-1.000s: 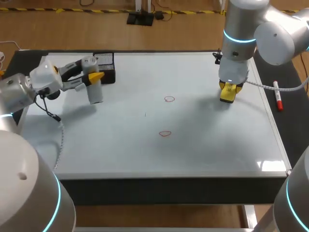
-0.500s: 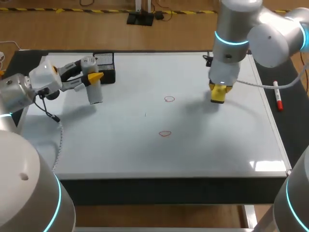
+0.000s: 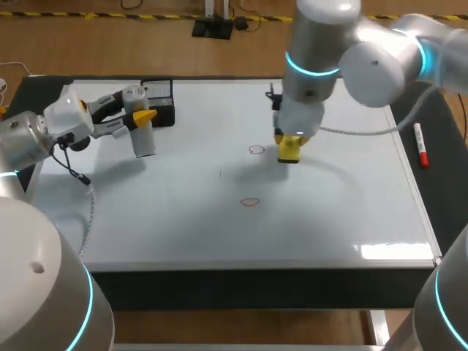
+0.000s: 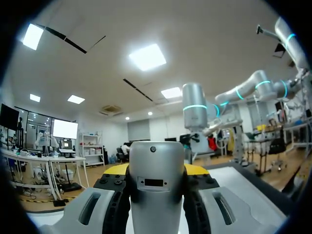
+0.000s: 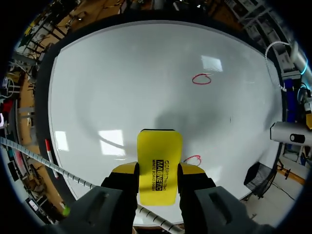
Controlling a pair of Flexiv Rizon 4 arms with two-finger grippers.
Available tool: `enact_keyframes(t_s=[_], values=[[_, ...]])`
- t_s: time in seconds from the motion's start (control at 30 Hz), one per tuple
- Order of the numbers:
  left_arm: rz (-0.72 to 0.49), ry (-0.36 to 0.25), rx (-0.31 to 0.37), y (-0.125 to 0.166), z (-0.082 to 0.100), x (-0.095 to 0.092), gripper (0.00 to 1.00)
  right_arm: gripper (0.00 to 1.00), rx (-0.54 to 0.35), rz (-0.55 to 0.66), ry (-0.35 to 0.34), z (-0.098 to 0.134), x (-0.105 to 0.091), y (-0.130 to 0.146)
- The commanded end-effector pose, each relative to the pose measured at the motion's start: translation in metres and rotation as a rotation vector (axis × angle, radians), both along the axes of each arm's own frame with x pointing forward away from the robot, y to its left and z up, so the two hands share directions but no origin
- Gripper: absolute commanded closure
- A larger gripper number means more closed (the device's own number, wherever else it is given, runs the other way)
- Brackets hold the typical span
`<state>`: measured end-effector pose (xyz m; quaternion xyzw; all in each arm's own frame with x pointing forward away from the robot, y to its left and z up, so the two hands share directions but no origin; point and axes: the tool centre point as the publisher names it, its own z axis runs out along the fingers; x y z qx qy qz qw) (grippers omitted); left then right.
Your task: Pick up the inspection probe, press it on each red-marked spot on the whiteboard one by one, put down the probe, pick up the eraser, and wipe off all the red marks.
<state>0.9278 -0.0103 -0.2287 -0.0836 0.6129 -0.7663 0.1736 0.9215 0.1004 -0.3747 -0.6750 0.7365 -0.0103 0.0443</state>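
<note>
My left gripper (image 3: pixel 139 117) hangs over the whiteboard's (image 3: pixel 183 219) far left corner, shut on the grey-white inspection probe (image 3: pixel 145 140), which points down above the board. In the left wrist view the probe (image 4: pixel 156 190) fills the gap between the yellow tips of that gripper (image 4: pixel 156 170). My right gripper (image 3: pixel 289 145) is shut on the yellow eraser (image 3: pixel 289 153), just right of the upper red mark (image 3: pixel 256 150). A second red mark (image 3: pixel 250 202) lies nearer the front. The right wrist view shows the eraser (image 5: pixel 159 165) in its gripper (image 5: pixel 158 171), with one red mark (image 5: pixel 193 159) beside it and the other (image 5: pixel 202 79) further ahead.
A black holder (image 3: pixel 162 104) stands at the board's far left, behind the probe. A red marker (image 3: pixel 420 144) lies on the dark strip right of the board. A cable (image 3: pixel 91 205) hangs from my left arm over the left edge.
My right arm has carried the eraser leftward across the board, from near the right edge to beside the upper red mark. My left arm and the probe have stayed put.
</note>
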Motion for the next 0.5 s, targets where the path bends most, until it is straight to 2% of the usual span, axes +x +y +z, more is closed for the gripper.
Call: enact_keyframes(t_s=[0.03, 0.23, 0.5], values=[[0.001, -0.001, -0.001, 0.0, 0.001, 0.0, 1.0, 1.0, -0.028, 0.016, 0.011, -0.005, 0.005, 0.035], [0.001, -0.001, -0.001, 0.0, 0.001, 0.0, 1.0, 1.0, -0.004, 0.058, 0.027, -0.009, 0.002, 0.068], [0.001, -0.001, -0.001, 0.0, 0.001, 0.0, 1.0, 1.0, -0.02, 0.098, 0.044, -0.02, 0.002, 0.102]])
